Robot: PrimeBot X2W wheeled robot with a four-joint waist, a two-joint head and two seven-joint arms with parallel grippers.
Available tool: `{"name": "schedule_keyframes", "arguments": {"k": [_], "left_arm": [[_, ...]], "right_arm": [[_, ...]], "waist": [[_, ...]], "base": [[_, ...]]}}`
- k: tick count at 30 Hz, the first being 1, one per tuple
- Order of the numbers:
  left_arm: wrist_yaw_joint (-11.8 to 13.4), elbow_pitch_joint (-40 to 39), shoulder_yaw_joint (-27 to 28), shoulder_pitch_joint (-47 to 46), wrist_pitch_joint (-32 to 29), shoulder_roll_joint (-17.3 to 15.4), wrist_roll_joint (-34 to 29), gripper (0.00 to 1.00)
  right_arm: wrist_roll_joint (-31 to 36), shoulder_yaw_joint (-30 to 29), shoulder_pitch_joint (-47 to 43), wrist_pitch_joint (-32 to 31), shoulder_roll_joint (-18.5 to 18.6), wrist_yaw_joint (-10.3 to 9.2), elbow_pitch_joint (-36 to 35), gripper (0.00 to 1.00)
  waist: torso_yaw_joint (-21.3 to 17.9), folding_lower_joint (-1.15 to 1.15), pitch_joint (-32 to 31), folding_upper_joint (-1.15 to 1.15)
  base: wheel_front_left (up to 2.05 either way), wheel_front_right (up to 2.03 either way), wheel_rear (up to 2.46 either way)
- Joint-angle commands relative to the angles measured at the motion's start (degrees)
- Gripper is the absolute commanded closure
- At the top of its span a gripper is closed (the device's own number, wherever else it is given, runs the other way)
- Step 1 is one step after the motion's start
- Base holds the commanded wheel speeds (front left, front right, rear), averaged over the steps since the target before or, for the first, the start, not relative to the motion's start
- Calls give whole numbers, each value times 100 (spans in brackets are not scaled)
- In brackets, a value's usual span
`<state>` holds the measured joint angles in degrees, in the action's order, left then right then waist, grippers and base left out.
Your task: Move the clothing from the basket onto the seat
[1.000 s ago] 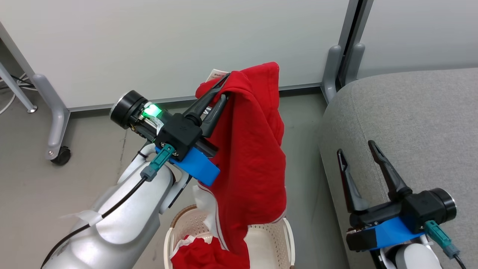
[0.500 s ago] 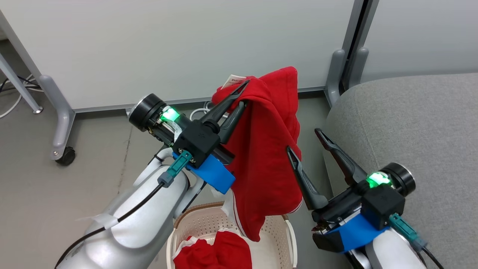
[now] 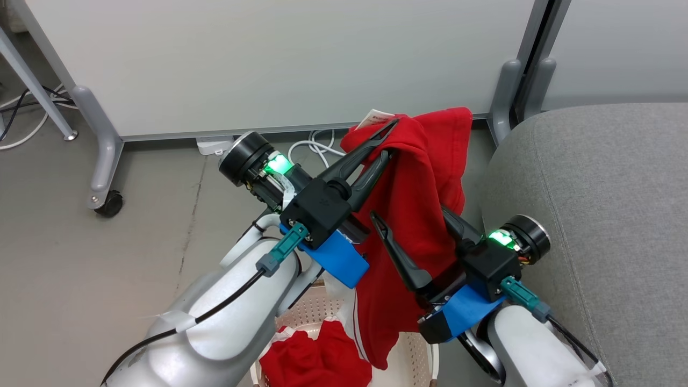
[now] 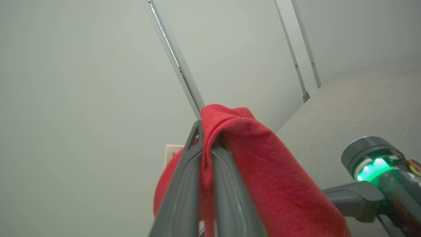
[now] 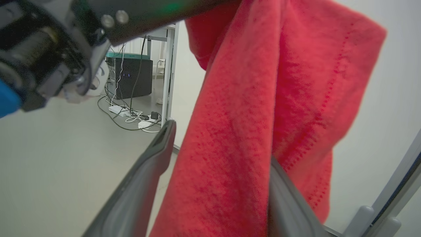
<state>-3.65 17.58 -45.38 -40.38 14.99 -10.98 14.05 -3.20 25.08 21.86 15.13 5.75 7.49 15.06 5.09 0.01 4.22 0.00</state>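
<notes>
clothing (image 3: 424, 172): 1 red piece hangs pinched in left gripper (image 3: 389, 138), right gripper (image 3: 409, 214) agape around it; grey floor (image 3: 80, 269), white wall (image 3: 322, 54).

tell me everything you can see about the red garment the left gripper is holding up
The raised red garment is soft, fleecy-looking red fabric, pinched at its top fold by the shut left gripper and hanging limp in folds. A white tag pokes out by the top and white stripe trim runs along a lower edge. Its tail dangles over the basket. The open right gripper straddles its middle, one finger on each side.
</notes>
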Motion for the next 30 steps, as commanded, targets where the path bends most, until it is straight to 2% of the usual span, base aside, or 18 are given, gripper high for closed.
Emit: {"name": "schedule_keyframes", "arguments": {"k": [1, 4, 5, 7, 29, 30], "left_arm": [[-15, -40, -5, -97, 29, 17, -20, 100], [-20, -69, -23, -114, 29, 61, -43, 100], [-28, -74, -27, -117, 29, 67, -46, 100], [-44, -77, -34, -117, 29, 79, -46, 100], [-100, 27, 42, 5, 29, 107, -84, 100], [-88, 32, 51, 9, 29, 108, -92, 52]], "right_arm": [[-17, 26, 119, 4, -55, 1, 96, 0], [4, 10, 212, 3, -176, 1, 380, 0], [4, 0, 239, 4, -207, 1, 452, 51], [-3, -36, 297, 3, -251, 1, 556, 100], [-164, -84, 191, 4, -291, 1, 472, 100], [-169, -92, 186, 4, -291, 1, 465, 100]], "waist": [[8, -1, 23, 0], [22, -1, 59, 0], [29, -1, 69, 0], [39, -1, 80, 0], [3, -1, 106, 0], [3, -1, 108, 0]], "base": [[0, 0, 0], [0, 0, 0], [0, 0, 0], [0, 0, 0], [0, 0, 0], [0, 0, 0]]}}
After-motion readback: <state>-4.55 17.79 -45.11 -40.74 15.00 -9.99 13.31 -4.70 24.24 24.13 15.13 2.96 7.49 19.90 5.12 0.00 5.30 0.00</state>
